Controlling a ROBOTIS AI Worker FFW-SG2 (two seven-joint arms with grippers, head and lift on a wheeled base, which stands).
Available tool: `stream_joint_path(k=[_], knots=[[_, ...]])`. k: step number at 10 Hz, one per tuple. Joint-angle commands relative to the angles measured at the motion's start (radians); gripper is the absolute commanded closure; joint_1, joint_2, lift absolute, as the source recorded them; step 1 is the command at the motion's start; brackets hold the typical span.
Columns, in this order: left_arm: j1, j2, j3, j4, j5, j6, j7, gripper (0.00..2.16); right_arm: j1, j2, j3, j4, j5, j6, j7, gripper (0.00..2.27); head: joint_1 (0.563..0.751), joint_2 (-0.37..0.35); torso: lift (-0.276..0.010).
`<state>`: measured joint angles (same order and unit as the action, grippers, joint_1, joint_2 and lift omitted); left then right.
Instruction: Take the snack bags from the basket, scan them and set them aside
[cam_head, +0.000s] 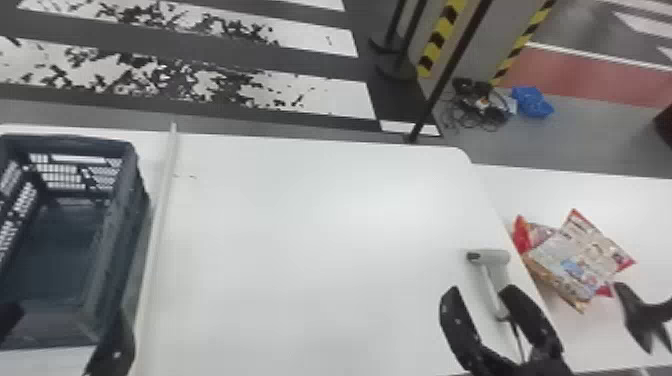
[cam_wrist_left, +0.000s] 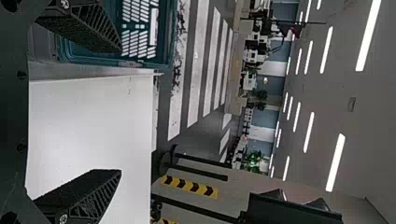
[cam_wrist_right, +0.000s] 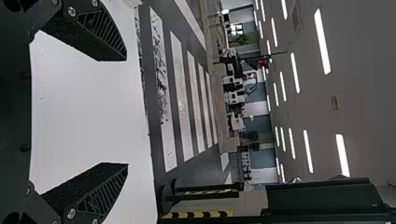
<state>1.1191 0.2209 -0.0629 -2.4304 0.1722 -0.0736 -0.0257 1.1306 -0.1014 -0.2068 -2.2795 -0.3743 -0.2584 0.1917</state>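
Note:
At the bottom left of the head view, my left gripper is open by the near end of the dark basket, whose inner floor shows bare. The left wrist view has the left gripper with its fingers wide apart and the basket beyond one of them. My right gripper stands open around the handle end of the white scanner as seen from above; contact cannot be told. In its own wrist view the right gripper holds nothing. Snack bags lie overlapping to the right of the scanner.
The white table spans the middle, with a pale raised strip beside the basket. A second white surface adjoins on the right, bearing the bags. A black forked object is at the right edge. Posts stand beyond the far edge.

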Motion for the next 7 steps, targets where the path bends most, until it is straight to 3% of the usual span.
stream_joint_path(k=[1, 7], knots=[[-0.002, 0.000, 0.000, 0.002, 0.003, -0.001, 0.000, 0.07, 0.000, 0.000, 0.000, 0.000, 0.000, 0.000, 0.000, 0.13, 0.695, -0.266, -0.075], [-0.004, -0.003, 0.000, 0.004, 0.003, -0.001, -0.005, 0.07, -0.002, 0.000, 0.003, 0.009, -0.003, -0.009, 0.006, 0.13, 0.695, -0.264, -0.075]])
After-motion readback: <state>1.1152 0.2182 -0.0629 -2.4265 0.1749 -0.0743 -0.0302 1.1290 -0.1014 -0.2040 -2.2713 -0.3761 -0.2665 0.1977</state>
